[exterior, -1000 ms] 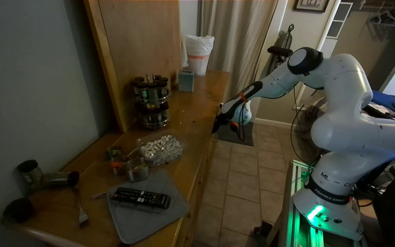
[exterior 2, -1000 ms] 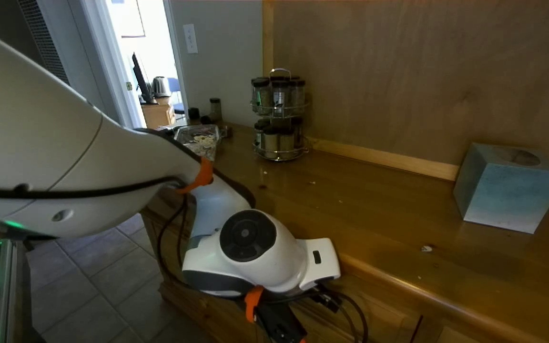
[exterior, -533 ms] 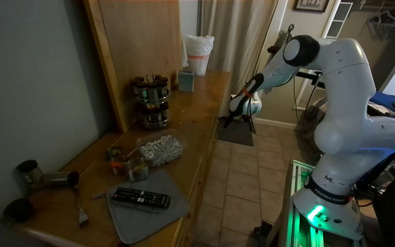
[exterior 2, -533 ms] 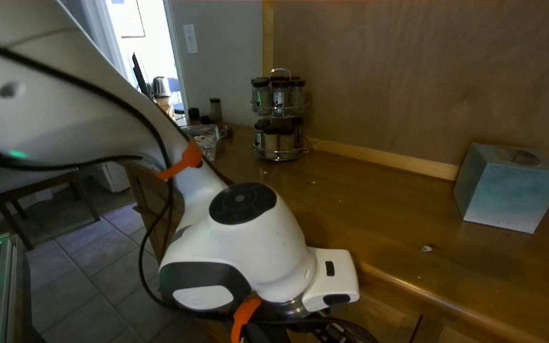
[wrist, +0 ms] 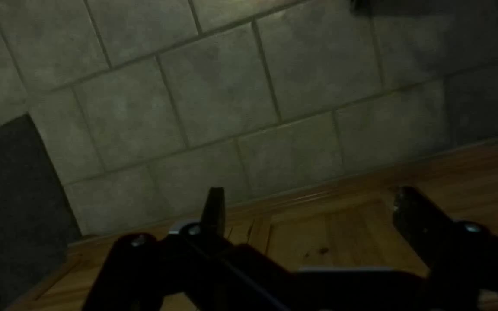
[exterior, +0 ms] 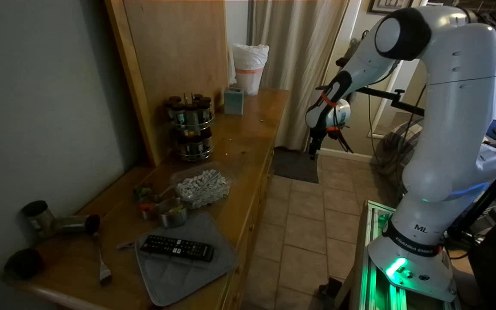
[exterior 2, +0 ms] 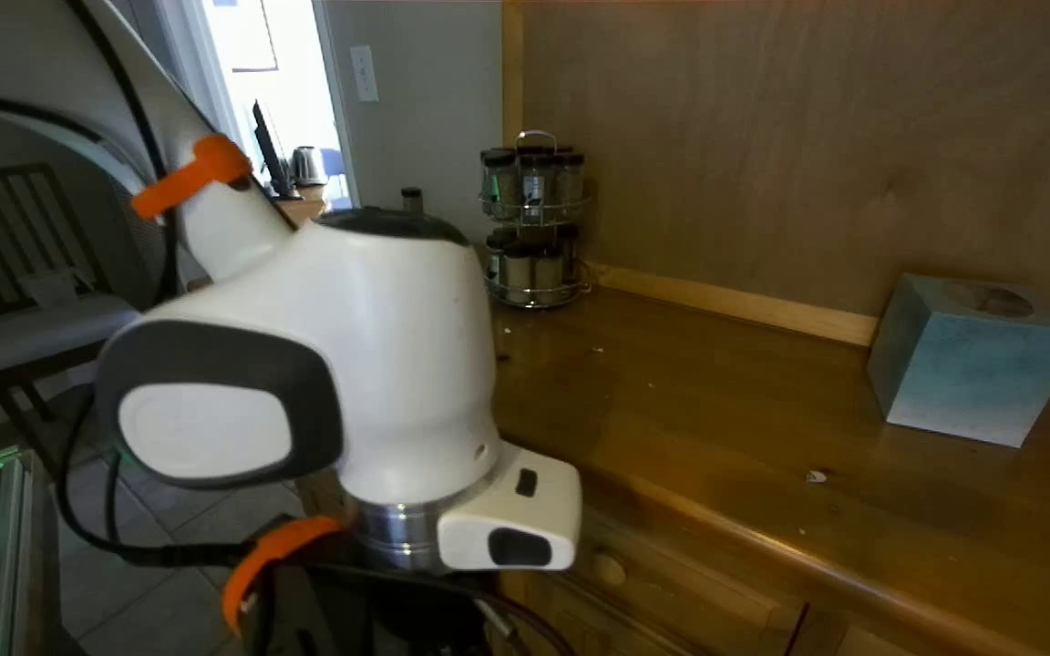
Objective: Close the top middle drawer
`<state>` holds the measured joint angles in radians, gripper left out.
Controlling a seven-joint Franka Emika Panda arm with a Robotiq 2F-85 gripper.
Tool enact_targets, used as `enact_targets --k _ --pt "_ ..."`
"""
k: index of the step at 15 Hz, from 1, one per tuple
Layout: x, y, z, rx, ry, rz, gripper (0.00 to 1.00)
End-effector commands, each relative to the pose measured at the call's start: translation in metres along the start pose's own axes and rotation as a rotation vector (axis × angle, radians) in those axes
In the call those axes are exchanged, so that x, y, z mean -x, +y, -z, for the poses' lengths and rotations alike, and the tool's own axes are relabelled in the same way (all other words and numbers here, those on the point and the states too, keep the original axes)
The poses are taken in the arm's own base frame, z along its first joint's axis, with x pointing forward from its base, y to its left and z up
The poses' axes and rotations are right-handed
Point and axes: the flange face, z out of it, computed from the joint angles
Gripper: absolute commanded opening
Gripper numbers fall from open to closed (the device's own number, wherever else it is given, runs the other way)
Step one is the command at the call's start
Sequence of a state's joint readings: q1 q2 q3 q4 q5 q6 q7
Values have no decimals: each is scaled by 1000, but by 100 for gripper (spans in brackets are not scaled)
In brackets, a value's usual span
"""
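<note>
Gripper (wrist: pixel 311 201) and wrist (exterior 2: pixel 416 392) are hanging out from the front edge of the table (exterior 2: pixel 725 401), the 2 fingers (wrist: pixel 214 211) standing well apart with nothing between them. Just under that edge, the top middle drawer (exterior 2: pixel 684 588) is showing its front and knob (exterior 2: pixel 609 569) in an exterior view; with the wrist blocking part of that side and the light so dim, I am only tentatively reading it as the drawer meant, sitting flush.

By that reading the job is looking done, and doing this step well is meaning leaving the front alone and checking how it is meeting its frame. Should a gap be showing, a steady push is calling for fingers brought together into a blunt end, meeting the middle of the front squarely; pressing near a corner would be inviting a skewed, binding slide. The black cable (exterior 2: pixel 174 554) looping under the wrist is wanting room.

Drawer and table are sharing a warm brown, grained wood, the table's rounded lip catching a soft gleam. Mottled floor tiles (wrist: pixel 223 82) are meeting at dark joints, and a flat, dark mat (wrist: pixel 15 185) is lying near. On the table a blue-green box (exterior 2: pixel 962 374) is paling toward its foot, and a 2-tier wire rack (exterior 2: pixel 534 220) is holding dark-capped jars (exterior 2: pixel 518 269).
</note>
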<state>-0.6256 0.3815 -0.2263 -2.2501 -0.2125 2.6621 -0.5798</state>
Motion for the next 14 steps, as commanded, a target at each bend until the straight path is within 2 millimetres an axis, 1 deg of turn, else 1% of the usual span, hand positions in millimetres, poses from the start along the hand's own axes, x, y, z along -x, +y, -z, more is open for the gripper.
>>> enact_targets --k 1,5,8,10,12,13,14 --pt "39 -39 54 -44 -78 -31 100" --pt "61 -80 107 -128 -24 5 100" --pt "74 -102 149 -150 58 19 100" --pt "83 -112 181 -173 132 17 100" --pt "94 -117 218 -198 227 16 100" --pt "99 -115 232 -176 256 83 100" --pt "78 -107 208 -159 180 26 100"
